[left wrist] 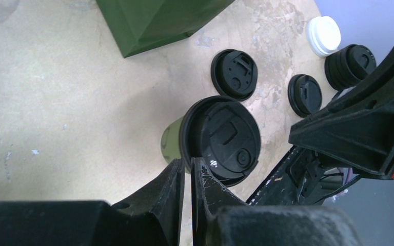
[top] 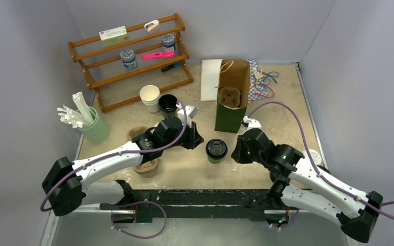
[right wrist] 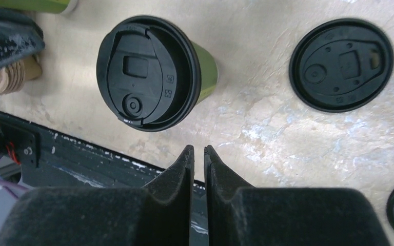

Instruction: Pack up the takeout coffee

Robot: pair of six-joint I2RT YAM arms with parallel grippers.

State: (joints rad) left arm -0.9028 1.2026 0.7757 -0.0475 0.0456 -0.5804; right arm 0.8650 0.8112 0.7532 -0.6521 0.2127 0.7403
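The takeout coffee (top: pixel 216 150) is a small olive-green cup with a black sip lid, standing upright near the table's front middle. My left gripper (top: pixel 199 140) is just left of it, my right gripper (top: pixel 234 154) just right of it. In the left wrist view the left gripper (left wrist: pixel 188 163) is shut and empty, its tips right by the lid's rim (left wrist: pixel 220 141). In the right wrist view the right gripper (right wrist: pixel 198 149) is shut and empty, a short way from the cup (right wrist: pixel 149 72). The green paper bag (top: pixel 232 100) stands open behind the cup.
Loose black lids (left wrist: pixel 234 74) (right wrist: pixel 341 64), a lid stack (left wrist: pixel 350 65) and a white lid (left wrist: pixel 323 35) lie right of the cup. A white cup (top: pixel 150 97), a black cup (top: pixel 167 104), a green utensil holder (top: pixel 93 127) and a wooden rack (top: pixel 131 59) stand at the back left.
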